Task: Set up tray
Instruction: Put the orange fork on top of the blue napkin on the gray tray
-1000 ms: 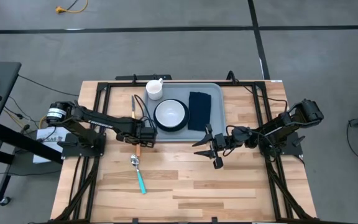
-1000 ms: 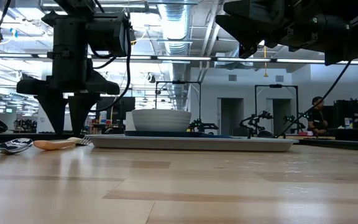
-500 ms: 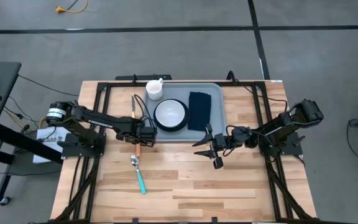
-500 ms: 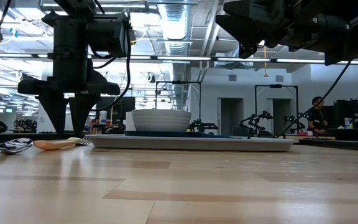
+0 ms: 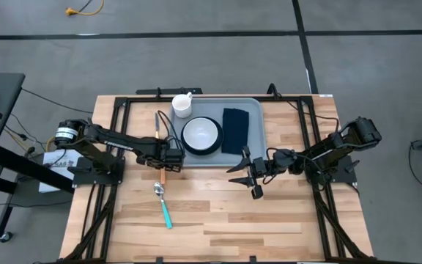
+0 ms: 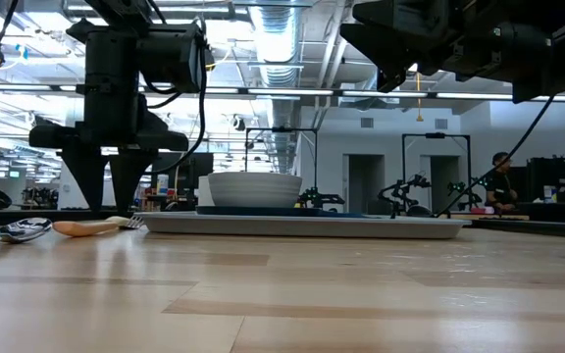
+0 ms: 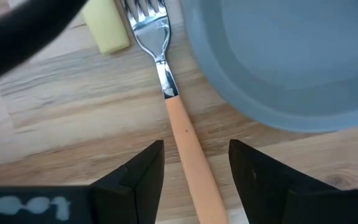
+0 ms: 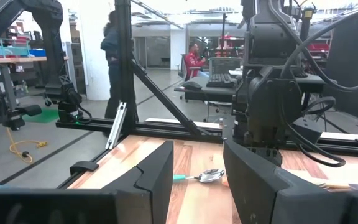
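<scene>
Overhead, the left arm (image 5: 116, 141) reached in from the table's (image 5: 218, 213) left edge, and the left gripper (image 5: 165, 167) hung over a fork (image 5: 163, 173) with a pale orange handle, just off the tray's left near corner. Its jaws were spread, one finger (image 7: 143, 173) on each side of the handle and neither touching it. The wrist camera showed the fork (image 7: 176, 118) lying flat on the wood, its metal tines close beside the rounded tray corner (image 7: 278, 62) and next to a pale yellow handle end (image 7: 105, 28). That piece looked like the end of a knife (image 5: 157, 126) lying along the tray's left side, though the blade was too small to make out. Nearer the front edge, a spoon (image 5: 163, 204) with a teal handle lay at a slant on the bare wood.

The tray (image 5: 253, 110) sat at the middle of the table's far edge. A white mug (image 5: 182, 104) stood at its far left corner, a white bowl (image 5: 201, 133) on a dark plate (image 5: 187, 146) rested on its left half, and a dark napkin (image 5: 234, 130) lay on its right half.

The right gripper (image 5: 243, 174) hovered just off the tray's right near corner with its jaws spread and nothing between them, while the right arm (image 5: 328, 150) ran out to the table's right edge.
</scene>
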You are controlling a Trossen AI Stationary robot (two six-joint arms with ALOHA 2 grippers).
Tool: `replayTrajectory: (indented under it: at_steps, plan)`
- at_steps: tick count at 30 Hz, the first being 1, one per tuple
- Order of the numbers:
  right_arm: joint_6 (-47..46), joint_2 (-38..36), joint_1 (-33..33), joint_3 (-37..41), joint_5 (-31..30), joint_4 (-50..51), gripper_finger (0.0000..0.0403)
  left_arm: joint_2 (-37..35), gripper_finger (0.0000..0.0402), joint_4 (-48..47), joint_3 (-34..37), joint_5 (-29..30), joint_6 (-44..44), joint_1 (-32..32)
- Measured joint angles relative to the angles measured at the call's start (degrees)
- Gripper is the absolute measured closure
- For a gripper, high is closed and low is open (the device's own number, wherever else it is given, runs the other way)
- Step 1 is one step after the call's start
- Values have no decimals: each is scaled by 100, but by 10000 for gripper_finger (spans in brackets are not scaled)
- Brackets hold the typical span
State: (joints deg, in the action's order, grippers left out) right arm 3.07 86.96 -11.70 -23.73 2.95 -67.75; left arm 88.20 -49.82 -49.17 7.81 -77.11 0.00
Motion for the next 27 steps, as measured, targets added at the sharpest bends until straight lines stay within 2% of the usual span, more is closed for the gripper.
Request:
replayTrajectory:
  at_steps: [6,17,27]
  plan:
    - [0,0,0,0,1,0,269,0,232,31,25,9,-1,1]
    - [0,0,2,-2,1,2,269,0,232,696,616,-135,-196,0]
    - [2,0,2,-2,-1,2,269,0,232,785,640,-135,-141,-1]
